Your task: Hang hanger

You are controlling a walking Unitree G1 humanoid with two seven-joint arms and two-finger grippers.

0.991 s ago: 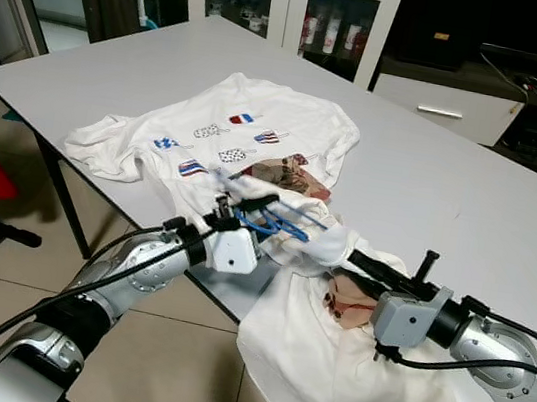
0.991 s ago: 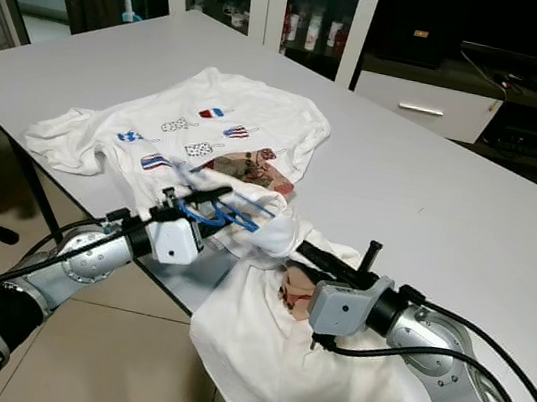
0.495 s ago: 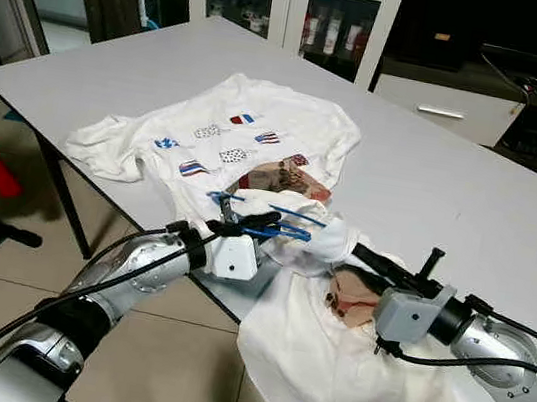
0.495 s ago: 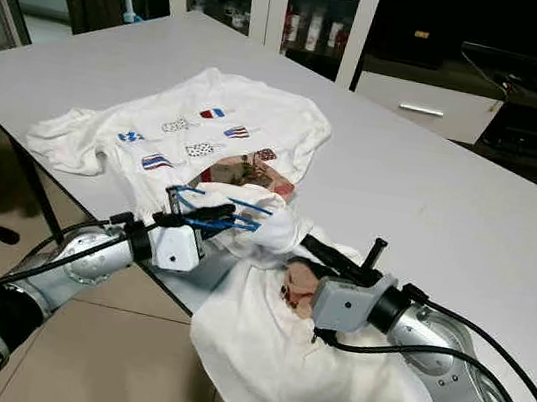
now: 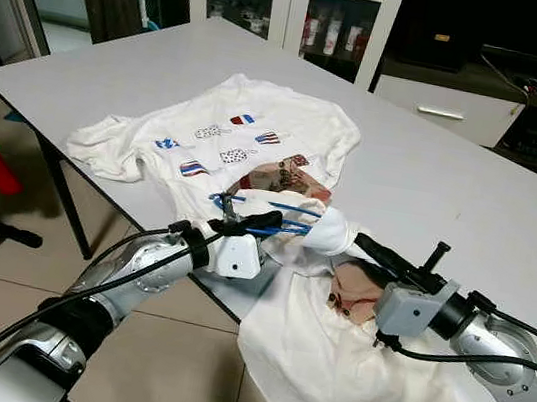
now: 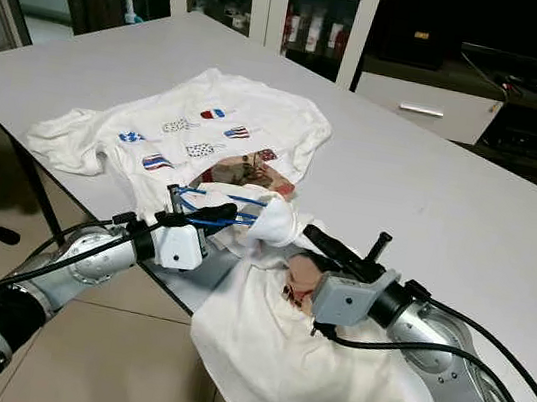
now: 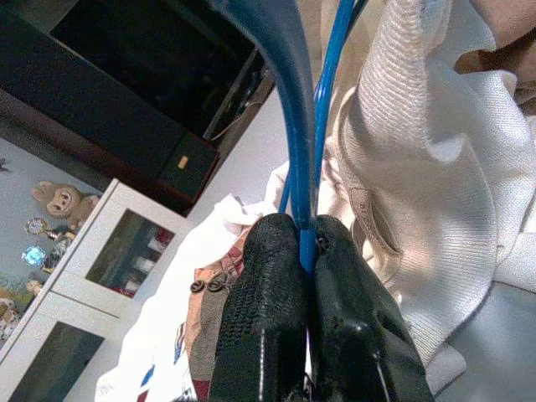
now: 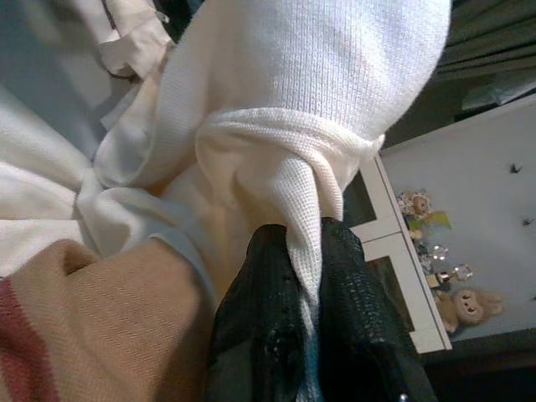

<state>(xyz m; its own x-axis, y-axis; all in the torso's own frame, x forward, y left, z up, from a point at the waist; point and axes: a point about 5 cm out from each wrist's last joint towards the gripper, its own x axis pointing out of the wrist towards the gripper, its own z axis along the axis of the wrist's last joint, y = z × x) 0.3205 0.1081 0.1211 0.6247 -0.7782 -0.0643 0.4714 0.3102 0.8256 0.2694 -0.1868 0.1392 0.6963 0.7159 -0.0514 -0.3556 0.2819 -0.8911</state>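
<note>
The grey table (image 5: 472, 191) carries a printed white T-shirt (image 5: 250, 122) spread flat toward its far side. A second white garment (image 5: 325, 361) droops over the table's near edge, in front of the T-shirt. Against the earlier frames, the bunched white cloth (image 5: 327, 232) at the top of that garment has been drawn up and toward the T-shirt. It now stands as a rounded knob where before it lay lower and flatter. The blue hanger (image 5: 272, 214) has also levelled out. A second ago it was bundled low against the cloth; now its wire arms run nearly flat along the near edge of the T-shirt.

The left gripper (image 5: 257, 222) is closed tight on the hanger, and its fingers (image 7: 268, 285) pinch the blue wire between them. The hanger reaches out from the fingertips toward the cloth knob, and its far end meets the cloth. The right gripper (image 5: 371, 247) is clamped on a fold of that cloth, just on the garment side of the hanger, with fabric squeezed between its fingers (image 8: 352, 285).
</note>
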